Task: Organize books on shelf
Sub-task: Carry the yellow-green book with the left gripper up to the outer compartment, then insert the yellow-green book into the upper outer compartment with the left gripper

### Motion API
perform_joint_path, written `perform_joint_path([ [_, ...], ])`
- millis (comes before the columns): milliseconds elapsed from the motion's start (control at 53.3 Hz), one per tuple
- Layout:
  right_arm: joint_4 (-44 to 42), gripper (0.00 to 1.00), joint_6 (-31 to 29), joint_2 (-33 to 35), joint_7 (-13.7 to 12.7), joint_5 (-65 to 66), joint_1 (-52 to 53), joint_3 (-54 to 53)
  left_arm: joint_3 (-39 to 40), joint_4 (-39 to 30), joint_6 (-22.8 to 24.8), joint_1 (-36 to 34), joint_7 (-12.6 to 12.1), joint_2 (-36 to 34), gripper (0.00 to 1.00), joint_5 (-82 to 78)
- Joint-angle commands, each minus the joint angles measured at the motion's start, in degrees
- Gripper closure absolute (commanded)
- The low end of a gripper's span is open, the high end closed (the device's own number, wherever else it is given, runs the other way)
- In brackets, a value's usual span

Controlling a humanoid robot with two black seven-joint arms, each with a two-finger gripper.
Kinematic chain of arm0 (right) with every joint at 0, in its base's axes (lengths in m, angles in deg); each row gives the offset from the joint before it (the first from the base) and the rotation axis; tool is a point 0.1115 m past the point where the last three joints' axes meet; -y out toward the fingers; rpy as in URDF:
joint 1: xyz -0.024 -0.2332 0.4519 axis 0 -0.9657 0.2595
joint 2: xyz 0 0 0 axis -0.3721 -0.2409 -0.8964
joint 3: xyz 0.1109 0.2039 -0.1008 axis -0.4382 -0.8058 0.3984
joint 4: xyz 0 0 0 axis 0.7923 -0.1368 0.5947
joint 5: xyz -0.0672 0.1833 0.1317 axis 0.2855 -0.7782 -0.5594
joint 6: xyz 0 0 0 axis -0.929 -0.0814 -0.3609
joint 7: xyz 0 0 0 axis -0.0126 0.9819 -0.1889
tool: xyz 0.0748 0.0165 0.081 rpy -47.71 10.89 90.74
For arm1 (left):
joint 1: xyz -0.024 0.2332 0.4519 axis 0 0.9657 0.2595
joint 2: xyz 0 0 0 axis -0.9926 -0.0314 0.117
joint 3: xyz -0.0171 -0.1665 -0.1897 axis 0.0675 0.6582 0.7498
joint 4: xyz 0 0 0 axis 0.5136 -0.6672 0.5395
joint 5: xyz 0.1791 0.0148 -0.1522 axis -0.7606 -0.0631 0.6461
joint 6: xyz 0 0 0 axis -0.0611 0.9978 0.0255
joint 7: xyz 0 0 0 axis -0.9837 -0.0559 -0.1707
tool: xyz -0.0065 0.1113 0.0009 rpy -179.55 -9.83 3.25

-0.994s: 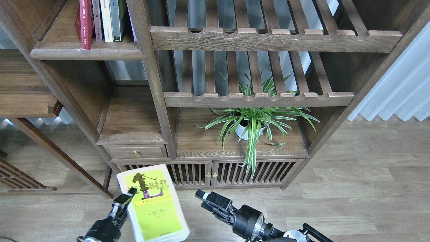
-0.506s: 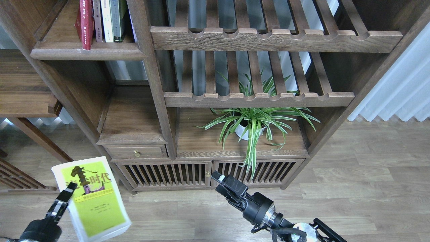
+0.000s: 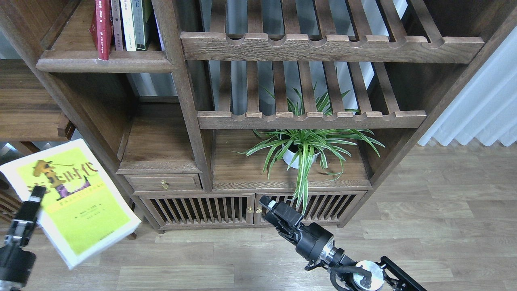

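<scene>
My left gripper (image 3: 33,202) is shut on the left edge of a yellow-green book with a white border (image 3: 72,200), holding it cover-up and tilted, low at the far left in front of the cabinet. The shelf (image 3: 105,64), a solid dark-brown board with a rounded lip, is at the upper left. On it stand a red book (image 3: 103,28), a dark maroon book (image 3: 117,24), and white and grey-green books (image 3: 135,22). My right gripper (image 3: 270,205) is empty before the lower cabinet doors; its fingers look close together.
Two slatted racks (image 3: 311,46) with scalloped rails fill the middle. A potted spider plant (image 3: 303,149) sits on the lower board. A small drawer (image 3: 163,182) and slatted doors (image 3: 226,208) are below. A side table (image 3: 28,109) is at the left, curtains (image 3: 480,109) at the right.
My left gripper has carried the yellow-green book left and upward, tilting it. My right gripper has moved up and right toward the cabinet doors.
</scene>
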Motion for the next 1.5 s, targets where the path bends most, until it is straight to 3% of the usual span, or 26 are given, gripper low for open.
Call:
perform_joint_path([
  [0, -0.3, 0.01, -0.1, 0.0, 0.1, 0.0, -0.1, -0.2, 0.4, -0.1, 0.0, -4.7, -1.6, 2.1, 0.96, 0.0],
  [94, -0.4, 0.01, 0.0, 0.0, 0.0, 0.0, 0.0, -0.1, 0.5, -0.2, 0.0, -7.6, -2.9, 2.7, 0.96, 0.1],
  [113, -0.3, 0.01, 0.1, 0.0, 0.0, 0.0, 0.2, -0.1, 0.5, -0.2, 0.0, -11.1, -4.2, 2.7, 0.96, 0.1],
  [338, -0.3, 0.01, 0.1, 0.0, 0.0, 0.0, 0.3, -0.3, 0.9, -0.1, 0.0, -20.5, -9.1, 2.5, 0.96, 0.3],
  [807, -0.4, 0.01, 0.1, 0.0, 0.0, 0.0, 0.2, -1.1, 2.7, -0.2, 0.0, -29.2, -9.5, 1.6, 0.96, 2.6],
  [1107, -0.5, 0.01, 0.3, 0.0, 0.0, 0.1, 0.2, -1.1, 5.1, -0.1, 0.0, -39.3, -9.5, -5.5, 0.96, 5.8],
  [1200, -0.4, 0.01, 0.3, 0.0, 0.0, 0.1, 0.1, -1.1, 5.2, 0.0, 0.0, -39.5, -11.0, -8.0, 0.96, 5.4],
  [1388, -0.4, 0.01, 0.2, 0.0, 0.0, 0.1, -0.3, -1.1, 8.3, 0.9, 0.0, -42.5, -16.3, -8.1, 0.96, 2.7],
  [1482, -0.2, 0.01, 0.1, 0.0, 0.0, 0.1, -0.3, -1.1, 8.4, 2.4, 0.0, -45.9, -16.9, -8.2, 0.96, -0.3],
])
